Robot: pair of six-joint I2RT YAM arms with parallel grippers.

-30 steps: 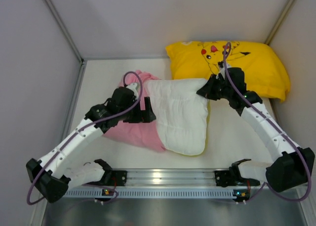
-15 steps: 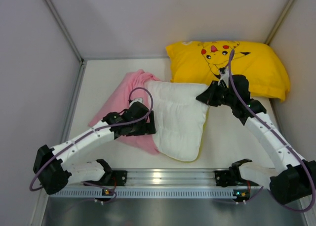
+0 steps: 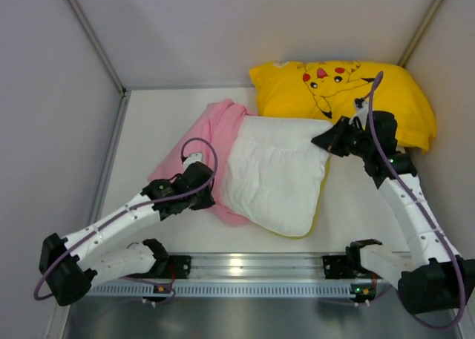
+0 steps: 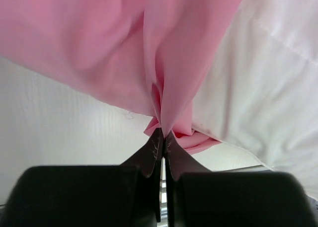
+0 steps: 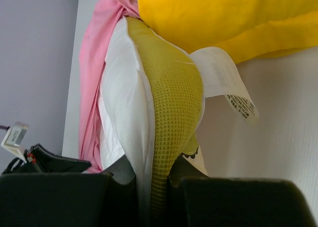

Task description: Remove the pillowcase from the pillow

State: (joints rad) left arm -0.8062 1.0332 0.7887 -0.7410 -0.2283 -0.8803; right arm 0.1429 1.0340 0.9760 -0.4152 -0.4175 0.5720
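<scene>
The pillowcase (image 3: 210, 142), pink, lay bunched against the left side of the pillow (image 3: 278, 176). Your left gripper (image 4: 163, 137) was clamped tight on a fold of it. Your right gripper (image 5: 155, 175) pinched the pillow's far-right, yellow-trimmed corner, beside the yellow cartoon pillow (image 3: 338, 94).

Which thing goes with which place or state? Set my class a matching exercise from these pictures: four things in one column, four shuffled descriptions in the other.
Things
1 pink pillowcase
2 white pillow
3 yellow pillow
4 label

Descriptions
a at the back of the table, cartoon print
b pinched in the left gripper
c small, white, with printed text
d corner clamped by the right gripper

Pairs: 1-b, 2-d, 3-a, 4-c
</scene>
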